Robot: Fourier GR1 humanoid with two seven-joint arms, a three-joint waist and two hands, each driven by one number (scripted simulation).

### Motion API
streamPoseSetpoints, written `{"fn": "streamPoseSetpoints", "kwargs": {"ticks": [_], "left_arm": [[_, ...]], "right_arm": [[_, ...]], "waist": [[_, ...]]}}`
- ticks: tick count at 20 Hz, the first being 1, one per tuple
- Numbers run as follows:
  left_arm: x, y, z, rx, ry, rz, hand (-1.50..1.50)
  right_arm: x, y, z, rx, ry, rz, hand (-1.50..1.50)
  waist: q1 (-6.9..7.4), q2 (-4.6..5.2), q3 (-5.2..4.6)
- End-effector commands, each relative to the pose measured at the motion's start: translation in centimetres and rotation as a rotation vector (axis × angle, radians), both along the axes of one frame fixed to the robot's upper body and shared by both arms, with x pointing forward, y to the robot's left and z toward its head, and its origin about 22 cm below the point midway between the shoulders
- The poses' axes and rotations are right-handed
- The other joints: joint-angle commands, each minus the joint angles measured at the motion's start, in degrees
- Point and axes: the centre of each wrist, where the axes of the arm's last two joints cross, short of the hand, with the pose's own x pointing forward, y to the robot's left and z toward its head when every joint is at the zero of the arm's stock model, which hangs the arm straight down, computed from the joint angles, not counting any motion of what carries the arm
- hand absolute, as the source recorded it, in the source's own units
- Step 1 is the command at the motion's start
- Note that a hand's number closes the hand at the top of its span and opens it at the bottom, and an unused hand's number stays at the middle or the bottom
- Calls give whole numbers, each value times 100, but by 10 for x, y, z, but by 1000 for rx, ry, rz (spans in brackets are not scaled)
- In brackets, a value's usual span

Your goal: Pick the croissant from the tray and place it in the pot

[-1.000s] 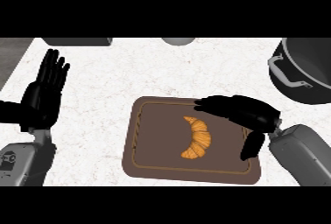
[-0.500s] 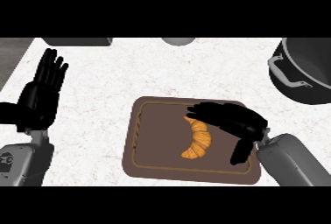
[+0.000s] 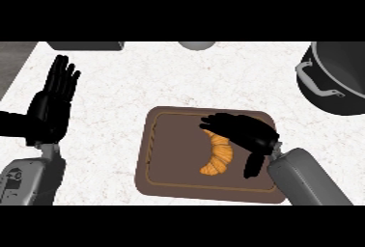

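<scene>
Right hand [image 3: 239, 131] slid left over croissant [image 3: 217, 157] top on tray [image 3: 165, 159], fingers straight, not gripping; shallow end-grab may slip before pot [image 3: 335, 79]; left hand [image 3: 53, 103] rests flat

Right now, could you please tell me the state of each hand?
Left hand: open, fingers straight, resting at the view's left.
Right hand: over the croissant on the tray; grip cannot be told.
</scene>
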Motion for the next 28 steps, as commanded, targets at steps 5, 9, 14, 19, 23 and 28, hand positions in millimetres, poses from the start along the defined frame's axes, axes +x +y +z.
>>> {"fn": "streamPoseSetpoints", "kwargs": {"ticks": [5, 9, 14, 19, 23, 28], "left_arm": [[-8, -11, 25, -2, 4, -26, 0], [2, -1, 11, 6, 3, -4, 0], [0, 3, 2, -6, 7, -15, 0], [0, 10, 15, 6, 12, -32, 0], [5, 8, -6, -13, 6, 10, 0], [-2, 0, -9, 4, 2, 3, 0]], "right_arm": [[15, 9, -42, -11, 5, 36, -150], [3, 54, -40, -11, 26, 51, -150], [-4, 51, -54, 48, -36, 227, 150], [-21, 77, -62, 64, -79, 234, 150], [-8, 66, -60, 52, -102, 207, 150], [-15, 49, -29, 76, -261, 108, 150]], "waist": [[46, 4, 3], [3, 0, -1], [7, 9, 0], [14, 2, 0], [8, 17, -1], [-54, -10, -2]]}}
